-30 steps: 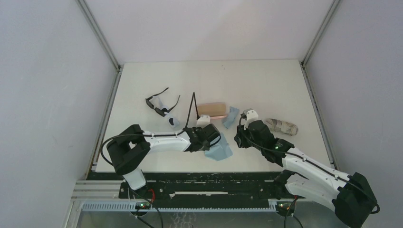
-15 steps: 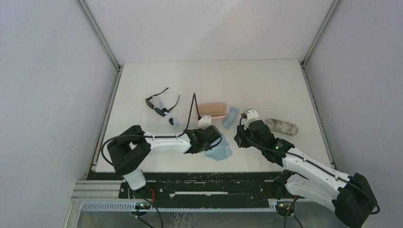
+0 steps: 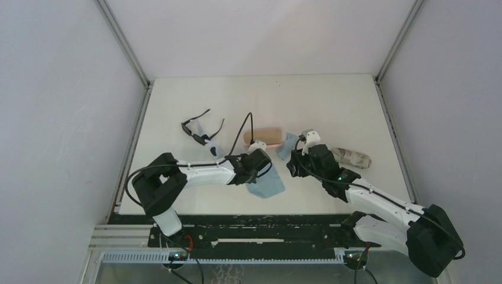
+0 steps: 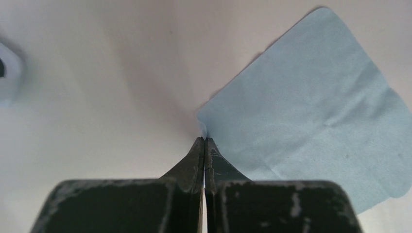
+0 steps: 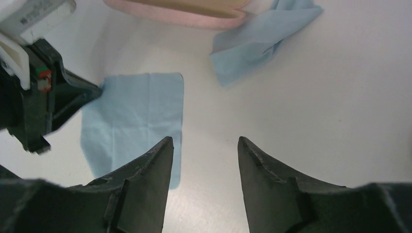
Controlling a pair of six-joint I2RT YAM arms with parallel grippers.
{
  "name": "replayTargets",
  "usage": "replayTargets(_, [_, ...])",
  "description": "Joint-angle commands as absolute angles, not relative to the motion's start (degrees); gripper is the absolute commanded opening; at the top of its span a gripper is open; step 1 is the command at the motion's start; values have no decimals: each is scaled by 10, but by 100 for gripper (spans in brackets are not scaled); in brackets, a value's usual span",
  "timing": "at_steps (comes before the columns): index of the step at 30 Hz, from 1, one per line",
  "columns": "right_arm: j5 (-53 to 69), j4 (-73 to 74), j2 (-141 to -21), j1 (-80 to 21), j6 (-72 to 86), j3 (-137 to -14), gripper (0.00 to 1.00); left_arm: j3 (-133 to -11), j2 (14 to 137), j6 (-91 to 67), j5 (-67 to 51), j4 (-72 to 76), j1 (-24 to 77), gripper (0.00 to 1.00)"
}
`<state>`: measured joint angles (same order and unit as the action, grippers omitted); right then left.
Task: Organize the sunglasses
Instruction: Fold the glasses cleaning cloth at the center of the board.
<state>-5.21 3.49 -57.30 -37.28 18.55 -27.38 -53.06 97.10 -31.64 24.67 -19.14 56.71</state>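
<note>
The black-framed sunglasses (image 3: pixel 198 129) lie unfolded at the far left of the table. The white-framed pair (image 3: pixel 214 151) lies just in front of them and shows only as a white edge (image 4: pixel 7 73) in the left wrist view. Neither gripper touches any sunglasses. My left gripper (image 3: pixel 260 171) (image 4: pixel 204 139) is shut on the corner of a flat light-blue cloth (image 3: pixel 266 184) (image 4: pixel 311 102). My right gripper (image 3: pixel 293 168) (image 5: pixel 204 141) is open over bare table, with its left finger above that cloth's right edge (image 5: pixel 141 116).
A pink oval case (image 3: pixel 264 136) (image 5: pixel 194 12) lies behind the grippers. A second, crumpled light-blue cloth (image 3: pixel 288 145) (image 5: pixel 262 39) rests against its right end. A patterned pouch (image 3: pixel 350 157) lies to the right. The table's front edge is close in front of the flat cloth.
My left gripper has shut on the cloth's corner and drawn it slightly left and away; the cloth now lies flatter. My right gripper has opened wider and shifted a little farther away.
</note>
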Motion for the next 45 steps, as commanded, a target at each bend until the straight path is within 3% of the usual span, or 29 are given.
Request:
replayTargets(1, [-15,-10,-604,-368,150,-300,51,-558,973,-206,240,-206,543,0])
replayTargets(9, [153,-29,-691,-313,179,-337,49,-548,963,-148,216,-153,517,0])
replayTargets(15, [210,-62,-781,-312,169,-382,46,-514,945,-158,188,-97,511,0])
replayTargets(24, [174,-45,-891,-323,152,-453,42,-457,912,-212,172,-36,498,0])
replayTargets(45, [38,15,-983,-405,31,-526,49,-349,879,-325,115,81,473,0])
